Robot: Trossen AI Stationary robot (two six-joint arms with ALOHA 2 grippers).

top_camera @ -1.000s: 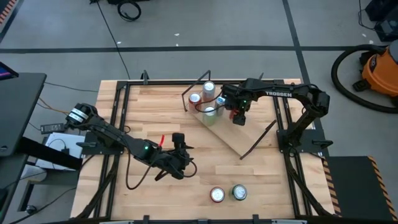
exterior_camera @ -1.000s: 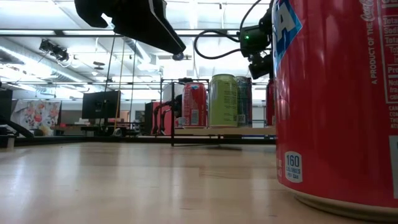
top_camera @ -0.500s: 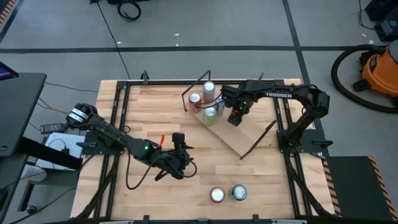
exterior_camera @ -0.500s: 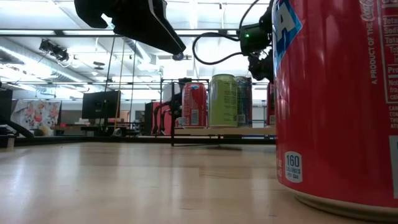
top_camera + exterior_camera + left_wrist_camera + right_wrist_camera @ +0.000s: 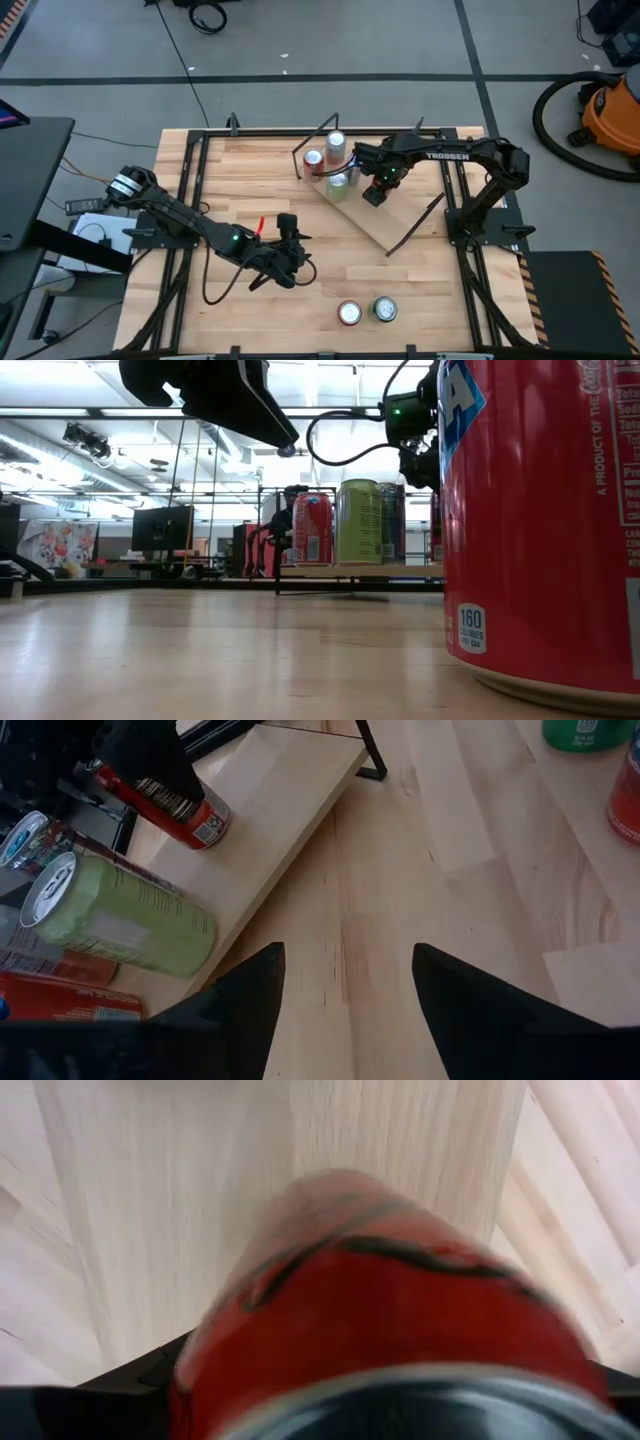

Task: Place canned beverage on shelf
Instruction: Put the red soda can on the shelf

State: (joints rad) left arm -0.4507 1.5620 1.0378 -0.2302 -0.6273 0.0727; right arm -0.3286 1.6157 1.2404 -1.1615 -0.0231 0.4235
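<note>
My right gripper (image 5: pixel 372 192) clamps red aluminium can (image 5: pixel 390 1330) above small light-wood shelf on black rod legs (image 5: pixel 385 222), beside four cans (image 5: pixel 330 160) standing there. Left gripper (image 5: pixel 290 262), fingers parted, empty, waits over table's near side.

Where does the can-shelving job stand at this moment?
Done: four cans already stand on the shelf, among them a green can. In hand: the right end effector grips a red can over the shelf board beside them. Left: two cans wait on the table's near edge; the left end effector is empty and open, hanging over the table.
</note>
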